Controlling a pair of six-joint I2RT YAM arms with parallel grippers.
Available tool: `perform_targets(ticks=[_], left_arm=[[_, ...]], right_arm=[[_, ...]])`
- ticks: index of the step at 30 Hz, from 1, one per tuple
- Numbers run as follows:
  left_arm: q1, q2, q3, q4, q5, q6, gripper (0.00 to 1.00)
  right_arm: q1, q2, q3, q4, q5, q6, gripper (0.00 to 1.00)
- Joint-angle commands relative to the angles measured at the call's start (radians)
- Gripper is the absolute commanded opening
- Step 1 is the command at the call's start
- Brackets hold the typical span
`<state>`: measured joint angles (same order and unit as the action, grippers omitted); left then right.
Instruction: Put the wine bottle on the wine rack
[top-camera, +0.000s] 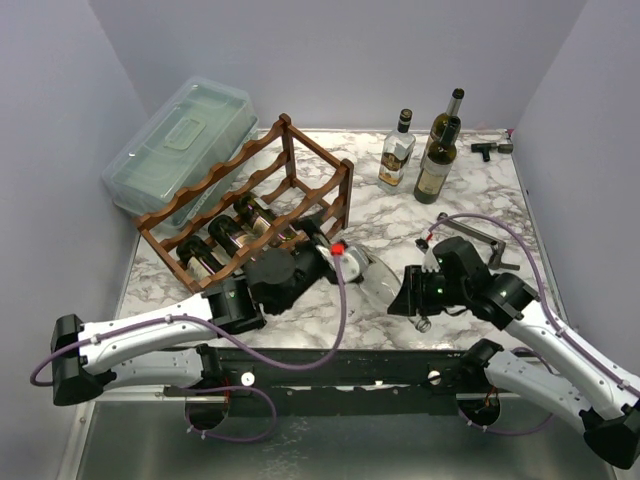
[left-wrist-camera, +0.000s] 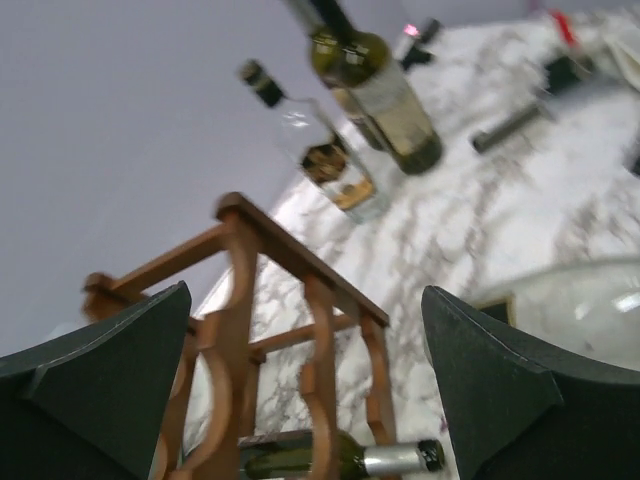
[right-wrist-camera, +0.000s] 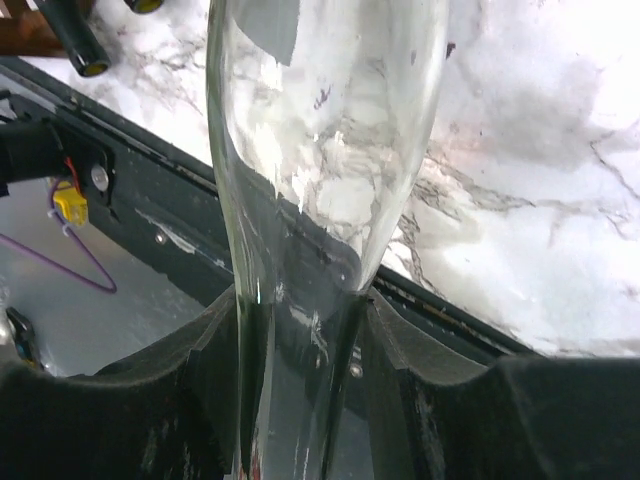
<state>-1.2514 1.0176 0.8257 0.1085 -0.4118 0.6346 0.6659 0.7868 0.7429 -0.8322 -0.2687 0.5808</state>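
Observation:
The wine rack (top-camera: 250, 195), reddish-brown wood with wavy rails, stands at the left of the marble table and holds several dark bottles (top-camera: 235, 235) in its lower tier. A clear glass wine bottle (top-camera: 375, 272) lies low over the table just right of the rack. My right gripper (top-camera: 408, 292) is shut on its neck, and the right wrist view shows the glass (right-wrist-camera: 320, 120) widening away from the jaws (right-wrist-camera: 300, 300). My left gripper (top-camera: 318, 262) is open and empty at the rack's near right corner. Its wrist view shows the rack (left-wrist-camera: 250, 250) between the fingers and the clear bottle (left-wrist-camera: 580, 300) to the right.
A clear plastic lidded box (top-camera: 180, 140) sits behind the rack. Three upright bottles (top-camera: 437, 160) stand at the back right, with a small black tool (top-camera: 490, 148) beside them. A metal piece (top-camera: 470, 235) lies behind the right arm. Grey walls enclose the table.

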Motion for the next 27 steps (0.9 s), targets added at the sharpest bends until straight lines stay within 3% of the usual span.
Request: perform_targets(ticks=[1, 7, 17, 23, 27], left_arm=[[0.098, -0.042, 0.110, 0.046, -0.153, -0.191, 0.99], [0.184, -0.026, 0.192, -0.071, -0.226, -0.287, 0.99], [0.388, 0.143, 0.334, -0.334, -0.058, -0.520, 0.96], [0.473, 0.192, 0.352, -0.362, 0.013, -0.604, 0.96], [0.491, 0.236, 0.344, -0.357, 0.052, -0.608, 0.89]], right_arm=[[0.001, -0.021, -0.009, 0.344, -0.025, 0.018, 0.01], [0.001, 0.021, -0.038, 0.459, 0.043, -0.012, 0.01], [0.000, 0.072, -0.078, 0.581, 0.095, 0.001, 0.00], [0.000, 0.077, -0.097, 0.592, 0.096, 0.000, 0.01], [0.001, 0.068, -0.136, 0.642, 0.086, -0.004, 0.01]])
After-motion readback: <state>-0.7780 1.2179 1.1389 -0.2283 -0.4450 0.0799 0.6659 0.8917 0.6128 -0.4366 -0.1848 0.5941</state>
